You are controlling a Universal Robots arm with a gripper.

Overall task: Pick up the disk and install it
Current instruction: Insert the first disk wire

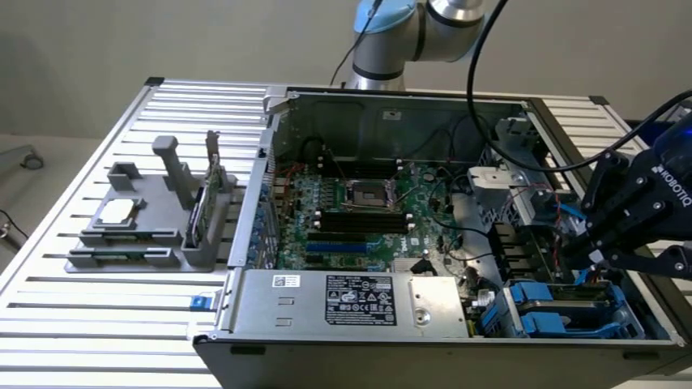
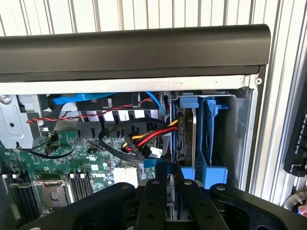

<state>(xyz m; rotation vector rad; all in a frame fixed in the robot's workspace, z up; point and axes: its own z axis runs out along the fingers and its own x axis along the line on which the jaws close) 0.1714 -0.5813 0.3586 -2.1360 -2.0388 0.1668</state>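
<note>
The gripper (image 2: 168, 196), its fingers drawn close around a cable's connector, holds it beside the blue drive bay (image 2: 211, 139) just ahead of the fingertips, with the red-yellow-black power cable (image 2: 153, 136) beside it and the black case edge (image 2: 134, 48) beyond.

A robotics lab: opened computer case (image 1: 433, 211) on slatted metal table (image 1: 97, 324).
</note>
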